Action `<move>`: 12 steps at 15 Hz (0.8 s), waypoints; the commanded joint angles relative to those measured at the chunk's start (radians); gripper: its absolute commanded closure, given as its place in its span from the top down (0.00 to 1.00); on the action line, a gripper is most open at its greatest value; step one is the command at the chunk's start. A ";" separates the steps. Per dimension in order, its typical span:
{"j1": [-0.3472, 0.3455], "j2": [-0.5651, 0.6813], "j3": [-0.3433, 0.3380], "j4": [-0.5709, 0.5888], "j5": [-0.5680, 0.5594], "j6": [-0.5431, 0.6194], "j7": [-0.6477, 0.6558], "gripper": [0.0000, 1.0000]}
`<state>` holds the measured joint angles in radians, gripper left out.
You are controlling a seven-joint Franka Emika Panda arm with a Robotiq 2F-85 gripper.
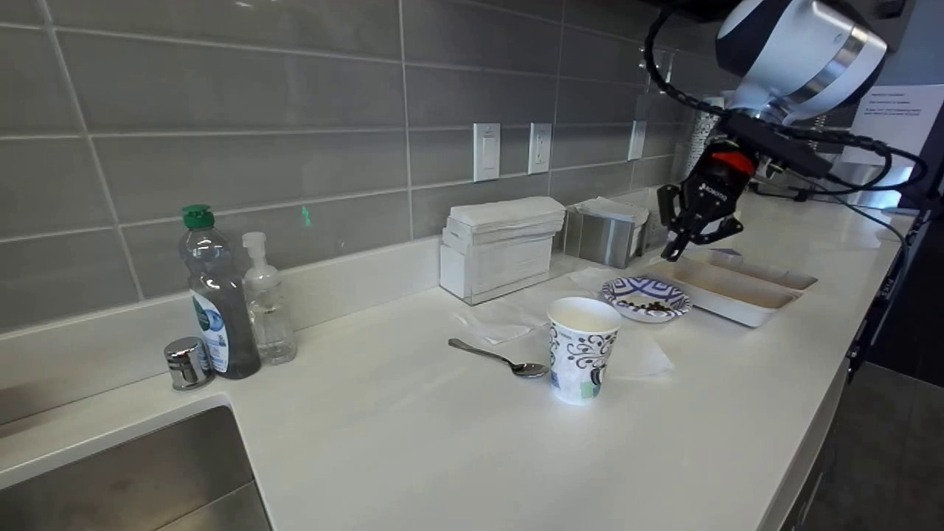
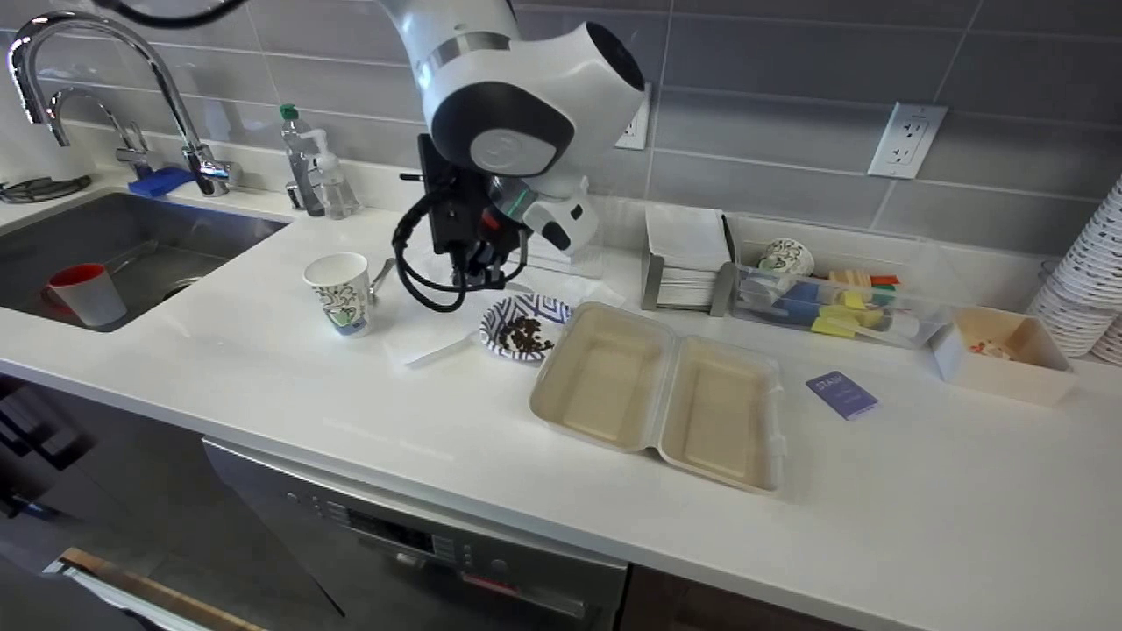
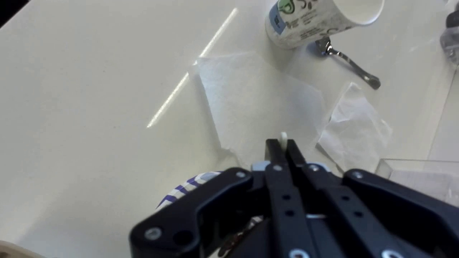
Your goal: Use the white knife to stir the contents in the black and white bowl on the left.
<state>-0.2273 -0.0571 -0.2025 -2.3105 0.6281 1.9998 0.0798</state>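
Mug (image 2: 89,296) sits in the sink (image 2: 210,230), far left in an exterior view, presumably waiting for a wash, and soap (image 2: 304,175) stands just beside the sink where that job would want it. Next comes the cup (image 2: 337,294), upright, with the spoon (image 1: 509,362) near its foot, a likely spare here. A napkin (image 3: 258,96) lies flat from there toward the bowl (image 2: 530,305), perhaps meant to catch drips. The gripper (image 3: 283,145) hangs above the bowl, a gap between them; in the wrist view its jaws stand almost together, pinching something thin and white that I take for the knife (image 3: 283,138). Its length is mostly hidden, so I cannot tell how it tilts, but a tight grip should suit stirring, since a loose knife could swivel. Dark bits (image 2: 523,333) lie in the middle of the bowl, and lowering the knife among them seems the next step. Just right of that, the container (image 2: 605,377) lies unfolded, probably ready for food; behind it, a holder (image 2: 724,289) keeps a stack (image 2: 688,254) in order. A packet (image 2: 841,394) lies farther right, well apart from the bowl.
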 commanded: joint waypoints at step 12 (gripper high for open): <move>0.109 -0.130 0.061 -0.104 0.009 0.069 -0.192 0.01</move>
<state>-0.1390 -0.2283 -0.1402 -2.4175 0.6115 1.9995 -0.0458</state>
